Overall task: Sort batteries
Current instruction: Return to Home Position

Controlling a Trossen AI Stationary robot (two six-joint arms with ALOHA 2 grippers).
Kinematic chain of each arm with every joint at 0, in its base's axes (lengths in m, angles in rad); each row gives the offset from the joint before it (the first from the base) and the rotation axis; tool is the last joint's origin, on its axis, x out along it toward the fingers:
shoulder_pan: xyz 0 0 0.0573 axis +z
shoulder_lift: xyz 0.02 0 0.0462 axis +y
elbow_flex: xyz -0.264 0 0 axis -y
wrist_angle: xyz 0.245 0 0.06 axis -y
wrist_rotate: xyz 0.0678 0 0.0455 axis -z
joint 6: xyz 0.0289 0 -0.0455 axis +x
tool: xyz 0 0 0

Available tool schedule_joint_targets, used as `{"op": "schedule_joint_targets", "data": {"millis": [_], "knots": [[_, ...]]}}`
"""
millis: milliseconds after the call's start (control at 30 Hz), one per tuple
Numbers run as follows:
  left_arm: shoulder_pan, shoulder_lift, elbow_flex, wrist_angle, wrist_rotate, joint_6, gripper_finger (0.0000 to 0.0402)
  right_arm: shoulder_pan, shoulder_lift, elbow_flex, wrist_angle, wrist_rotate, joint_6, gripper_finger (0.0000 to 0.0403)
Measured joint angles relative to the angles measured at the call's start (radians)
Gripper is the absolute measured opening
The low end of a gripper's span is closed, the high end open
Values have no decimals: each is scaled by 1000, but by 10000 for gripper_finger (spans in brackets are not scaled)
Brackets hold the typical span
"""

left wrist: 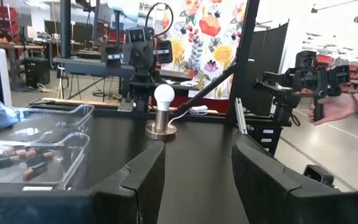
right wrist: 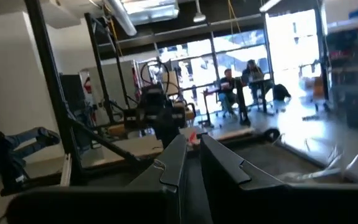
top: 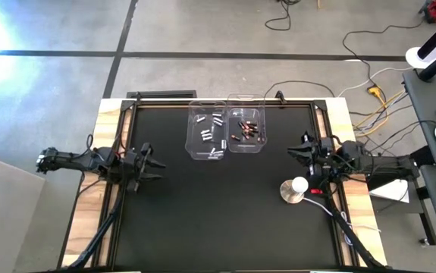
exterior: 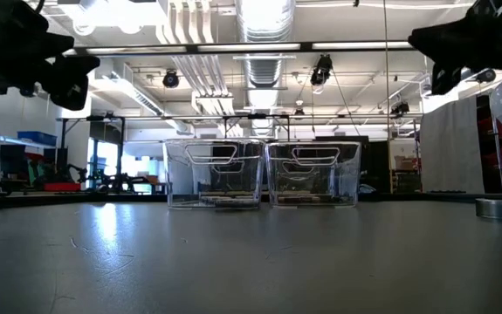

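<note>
Sorting looks finished to me: white batteries [top: 216, 121] sit in the left bin [top: 193, 148], dark batteries [top: 246, 130] in the right bin [top: 260, 144], none loose on the desk [top: 218, 212], my left claw [left wrist: 198, 144] open and empty, right claw [right wrist: 192, 138] nearly closed, empty.

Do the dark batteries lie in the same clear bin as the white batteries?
No, the high view shows the white batteries in the left bin and the dark batteries in the right bin.
</note>
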Motion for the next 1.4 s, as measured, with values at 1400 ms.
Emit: {"op": "schedule_joint_targets", "data": {"millis": [1400], "knots": [[-1, 93, 9, -34, 68, 144, 164, 0, 0, -45, 35, 0, 29, 38]]}}
